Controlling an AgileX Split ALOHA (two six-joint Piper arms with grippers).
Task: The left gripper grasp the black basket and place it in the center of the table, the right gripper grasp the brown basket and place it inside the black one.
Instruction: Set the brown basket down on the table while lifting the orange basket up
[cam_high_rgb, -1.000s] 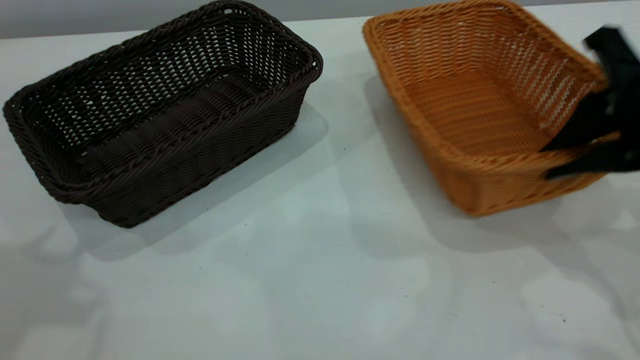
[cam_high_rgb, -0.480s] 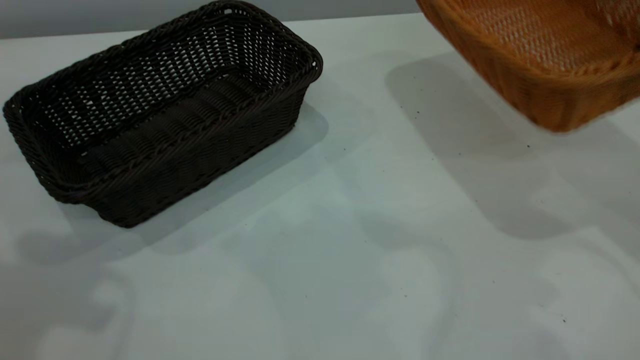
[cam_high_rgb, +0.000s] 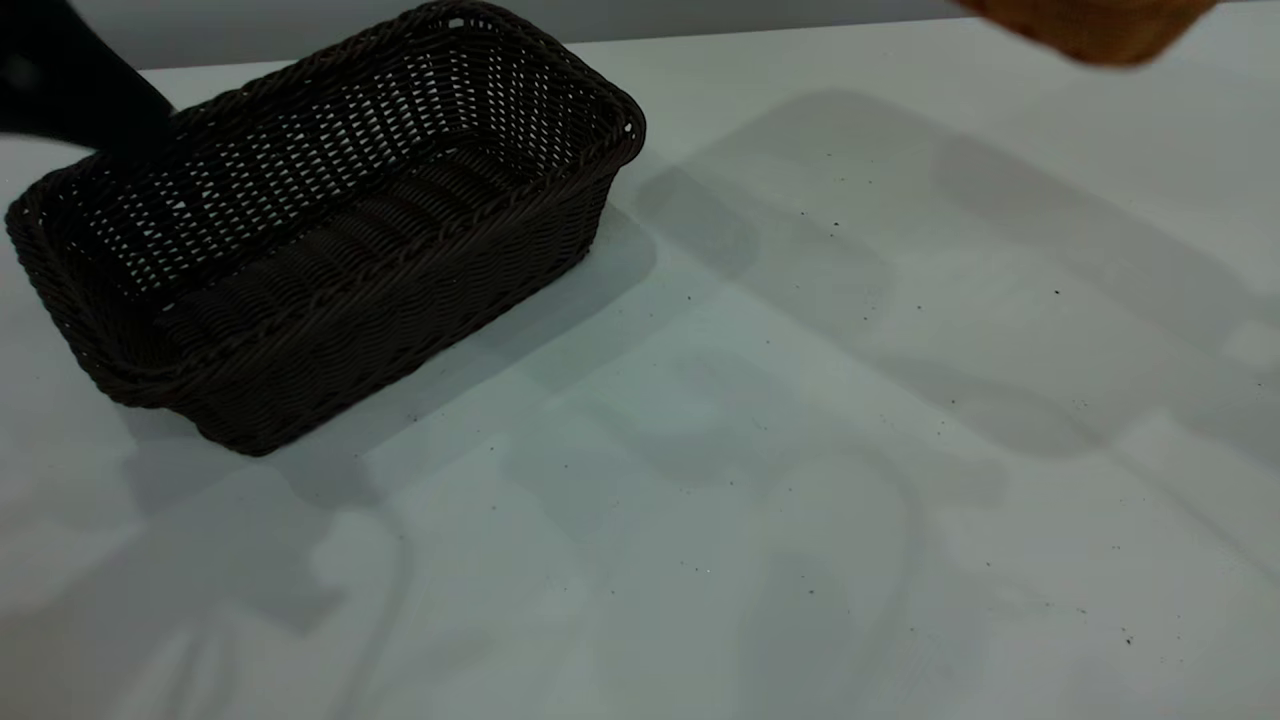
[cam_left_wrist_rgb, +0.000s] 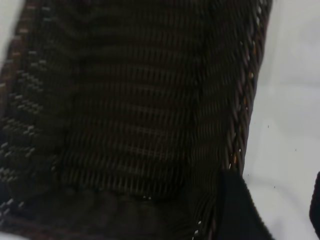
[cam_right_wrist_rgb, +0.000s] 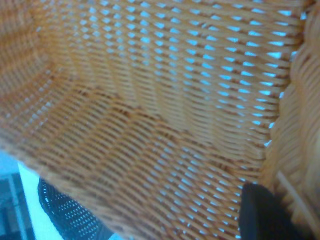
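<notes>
Black basket (cam_high_rgb: 330, 230): rests on table (cam_high_rgb: 800, 450), left side | left gripper (cam_high_rgb: 75, 85): dark bulk over its far-left rim, jaw state unclear | brown basket (cam_high_rgb: 1090, 25): airborne far right, right gripper (cam_right_wrist_rgb: 262, 212) holding its rim.

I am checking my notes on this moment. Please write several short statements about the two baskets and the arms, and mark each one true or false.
1. The black basket stands on the table. True.
2. The brown basket sits inside the black one. False: it is lifted off the table, at the exterior view's upper right edge.
3. The black basket is empty. True.
4. The left gripper is at the table's right side. False: it is by the black basket's far left end.
5. The right wrist view shows the brown basket's inside close up. True.
</notes>
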